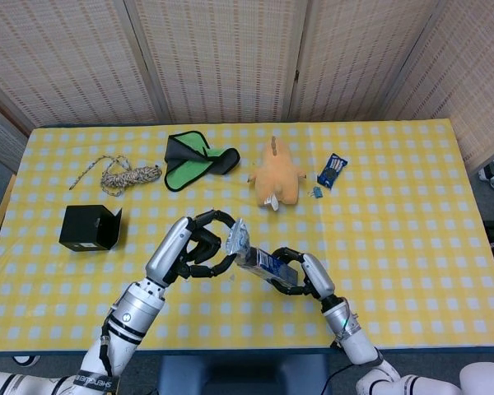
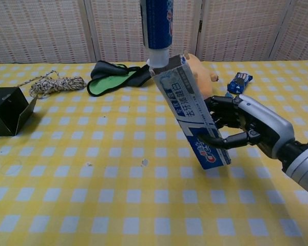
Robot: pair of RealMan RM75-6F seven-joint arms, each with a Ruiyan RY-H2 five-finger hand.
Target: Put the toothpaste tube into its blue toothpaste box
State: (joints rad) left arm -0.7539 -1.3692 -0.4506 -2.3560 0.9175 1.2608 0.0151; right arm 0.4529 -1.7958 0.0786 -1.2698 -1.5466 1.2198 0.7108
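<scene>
My right hand (image 2: 251, 125) grips the blue toothpaste box (image 2: 192, 118) and holds it tilted above the table, open end up and to the left. The toothpaste tube (image 2: 157, 23) hangs straight down from the top of the chest view, its white cap at the box's open mouth. In the head view my left hand (image 1: 193, 243) holds the tube (image 1: 237, 239) by its upper part, just left of the box (image 1: 267, 263) and my right hand (image 1: 303, 276). The chest view does not show my left hand.
On the yellow checked table (image 1: 395, 230) lie a black open box (image 1: 90, 228) at the left, a coiled rope (image 1: 128, 174), a green and black cloth (image 1: 193, 156), an orange plush toy (image 1: 276, 174) and a blue packet (image 1: 332, 170).
</scene>
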